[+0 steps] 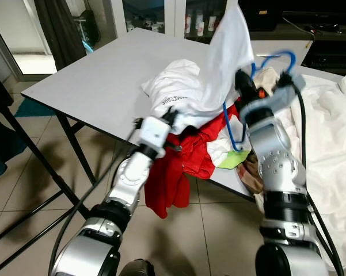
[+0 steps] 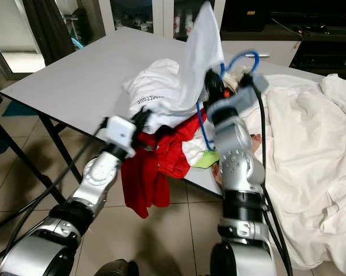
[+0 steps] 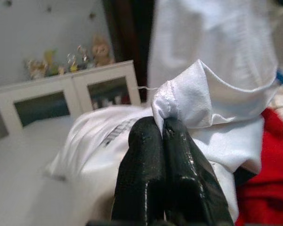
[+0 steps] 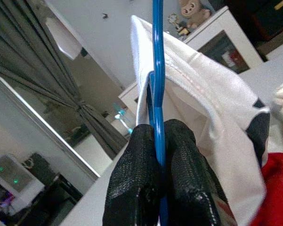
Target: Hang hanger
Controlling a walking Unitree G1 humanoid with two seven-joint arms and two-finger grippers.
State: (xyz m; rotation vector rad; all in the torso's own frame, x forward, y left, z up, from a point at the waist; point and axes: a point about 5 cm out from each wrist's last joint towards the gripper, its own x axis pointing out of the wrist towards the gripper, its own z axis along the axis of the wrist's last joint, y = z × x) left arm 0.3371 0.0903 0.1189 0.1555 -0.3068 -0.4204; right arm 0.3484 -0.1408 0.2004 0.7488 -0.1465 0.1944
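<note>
A blue wire hanger (image 1: 274, 58) is held up over the table edge, with my right gripper (image 4: 157, 136) shut on its bar. A white shirt (image 1: 229, 52) drapes over the hanger and rises to a peak above it. Lower down, my left gripper (image 3: 162, 129) is shut on a bunched fold of the white shirt (image 3: 188, 101). In the left eye view the left gripper (image 1: 171, 118) sits at the front of the clothes pile, and the right gripper (image 1: 246, 83) is beside the lifted cloth.
A red garment (image 1: 178, 167) hangs off the grey table (image 1: 98, 75) edge below my left arm. A large white sheet (image 1: 334, 144) covers the right side. A green tag (image 1: 233, 159) lies near the hanger's lower end. Black metal legs (image 1: 23, 149) stand at left over tiled floor.
</note>
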